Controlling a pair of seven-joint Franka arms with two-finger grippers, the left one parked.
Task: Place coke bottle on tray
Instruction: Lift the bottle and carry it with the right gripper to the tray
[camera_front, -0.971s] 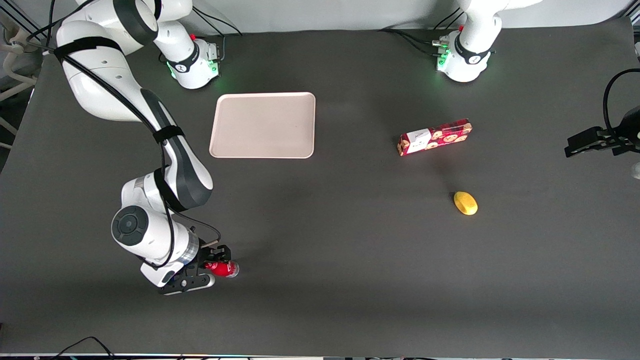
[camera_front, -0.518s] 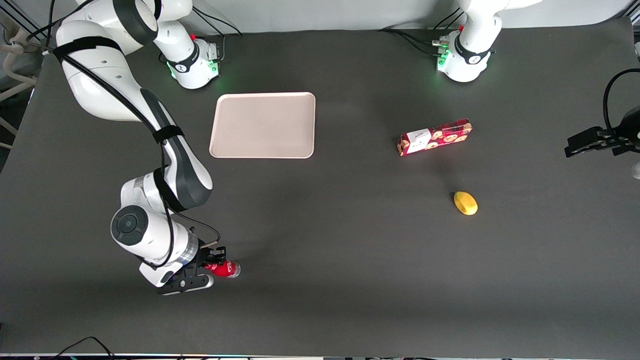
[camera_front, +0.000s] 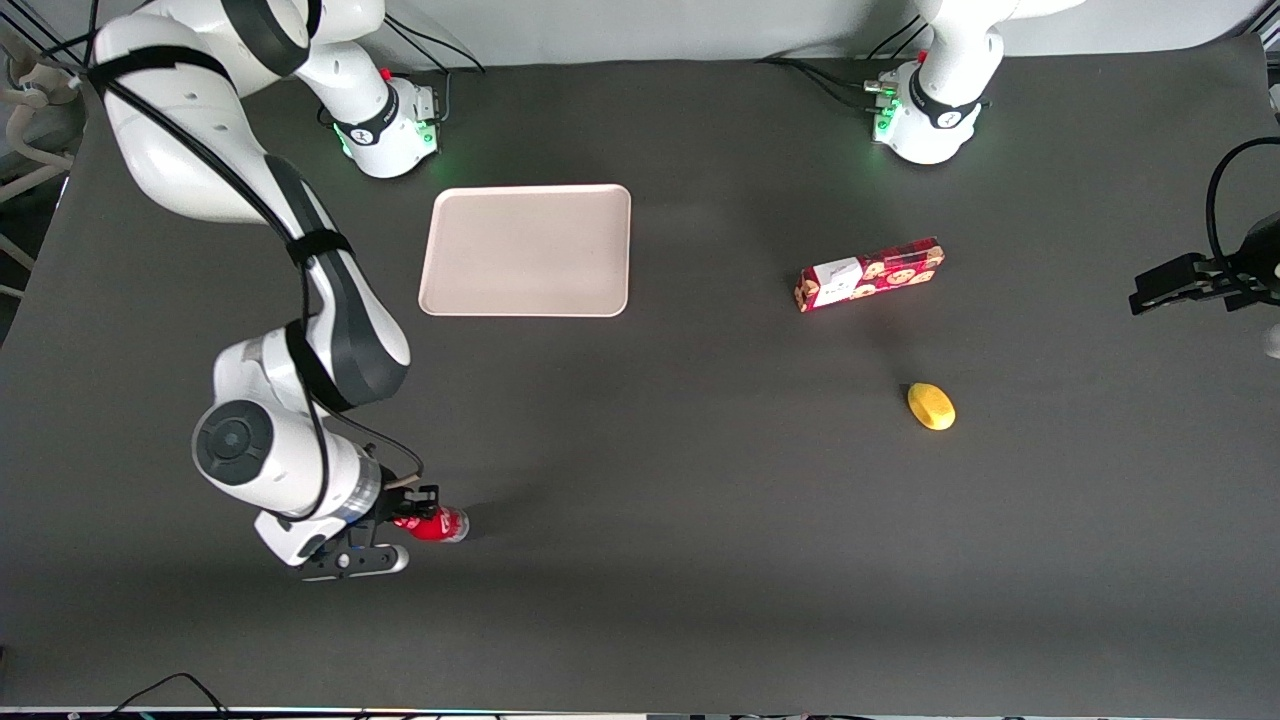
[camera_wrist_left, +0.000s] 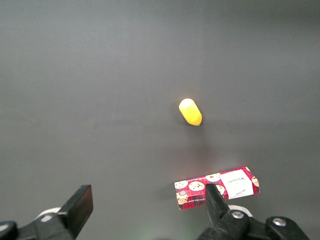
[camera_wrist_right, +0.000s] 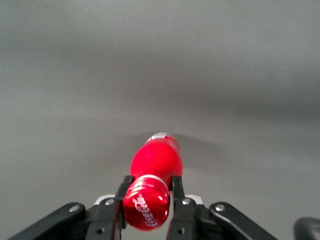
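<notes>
Gripper (camera_front: 408, 522) sits low near the front cam, fingers (camera_wrist_right: 177, 192) clamped on the coke bottle (camera_front: 432, 524) at its cap end; long axis runs out w/ base away from wrist. Tray (camera_front: 527, 250) lies farther from cam, well apart, so carry goes that way.

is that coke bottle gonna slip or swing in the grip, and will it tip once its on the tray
The gripper is shut on the coke bottle near its cap, so the body may swing. Its smooth rounded surface looks slippery. Being slim, it would probably tip easily if stood on the tray, then roll.
</notes>
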